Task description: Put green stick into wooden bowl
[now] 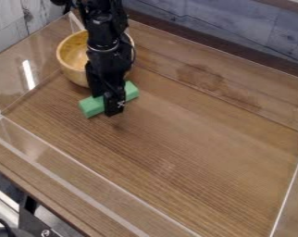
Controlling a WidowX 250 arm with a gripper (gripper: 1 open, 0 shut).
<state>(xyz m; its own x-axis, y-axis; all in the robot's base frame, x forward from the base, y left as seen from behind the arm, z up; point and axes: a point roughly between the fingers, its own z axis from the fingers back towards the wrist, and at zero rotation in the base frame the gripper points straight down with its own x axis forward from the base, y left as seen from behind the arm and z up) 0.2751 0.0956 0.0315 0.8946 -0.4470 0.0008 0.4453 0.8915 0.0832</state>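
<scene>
The green stick (91, 106) lies flat on the wooden table, just in front of the wooden bowl (72, 54) at the back left. My black gripper (109, 105) reaches straight down over the stick's middle, its fingers straddling the block with the tips at table level. The jaws stand open around the stick; the arm hides the stick's centre and the bowl's right rim. The bowl's visible inside holds nothing.
A clear acrylic wall (139, 208) runs around the table, along the front, left and right edges. A grey plank wall (226, 23) stands behind. Bare wood tabletop (201, 130) spreads to the right and front of the gripper.
</scene>
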